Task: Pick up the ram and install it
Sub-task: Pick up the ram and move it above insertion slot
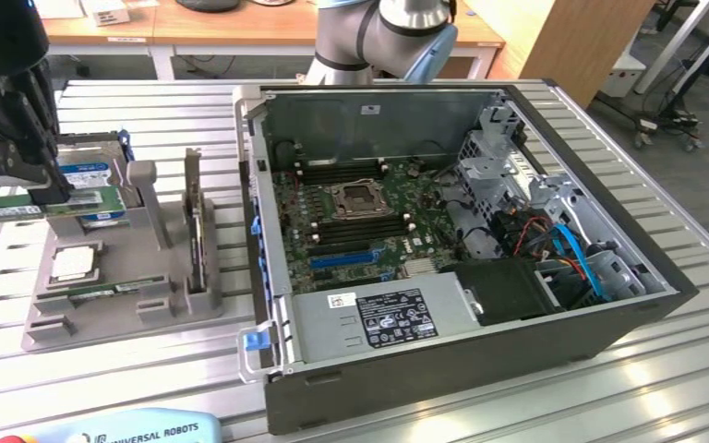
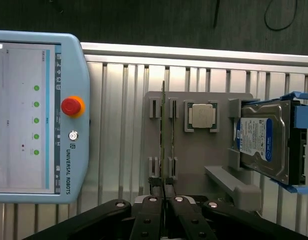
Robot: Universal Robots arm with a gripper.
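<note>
Gripper: the gripper (image 1: 52, 197) (image 2: 163, 189) is at the exterior view's left, over the grey holder (image 1: 133, 309) (image 2: 193, 160), with its jaws clamped tight on the ram.
Ram: the ram (image 1: 16, 212) (image 2: 163, 135) is a thin green stick pinched near its middle. In the wrist view it is seen edge-on, running straight out from the fingertips across the holder. In the exterior view it lies level, in front of the hard drive.
Second stick: a like green stick (image 1: 96, 293) lies in the slots at the holder's near edge, apart from the gripper.
CPU: a square silver chip (image 1: 74, 263) (image 2: 202, 116) sits in its recess on the holder, between the stick slots and the hard drive.
Hard drive: a silver hard drive (image 1: 90, 175) (image 2: 261, 140) with a blue label stands on edge in its blue-cornered cradle.
Computer case: the case (image 1: 453, 369) lies open on the bench (image 1: 108, 369), well apart from the gripper at the exterior view's right, with the motherboard (image 1: 354, 212) exposed.
Teach pendant: a pale blue pendant (image 1: 133, 429) (image 2: 39, 117) lies on the bench beside the holder.
</note>
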